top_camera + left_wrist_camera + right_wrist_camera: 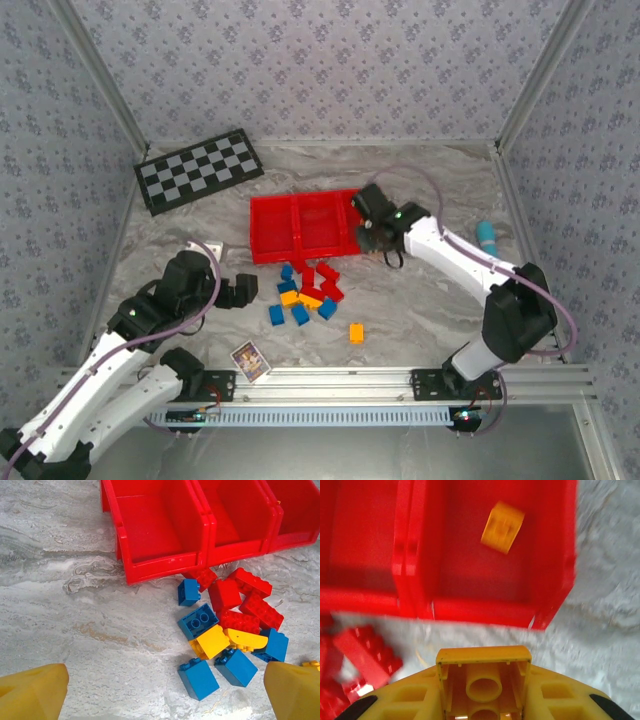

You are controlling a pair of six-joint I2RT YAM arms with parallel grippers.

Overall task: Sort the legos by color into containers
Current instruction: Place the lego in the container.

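The red tray [272, 216] has three compartments side by side. In front of it lies a heap of blue, red and yellow legos [308, 290], and one orange brick [356, 333] lies apart to the right. My right gripper [368, 232] hovers at the tray's right end. Its wrist view shows it [482, 687] shut on a yellow brick [482, 672], hollow underside towards the camera. Another yellow brick [502, 527] lies in the tray's [470, 611] right compartment. My left gripper [165, 695] is open just left of the heap, with a blue brick [199, 678] near it.
A black-and-white checkerboard [198, 170] lies at the back left. A small picture card [250, 360] sits near the front edge, and a teal object [486, 237] lies by the right wall. Red bricks [367, 655] lie just before the tray's front wall.
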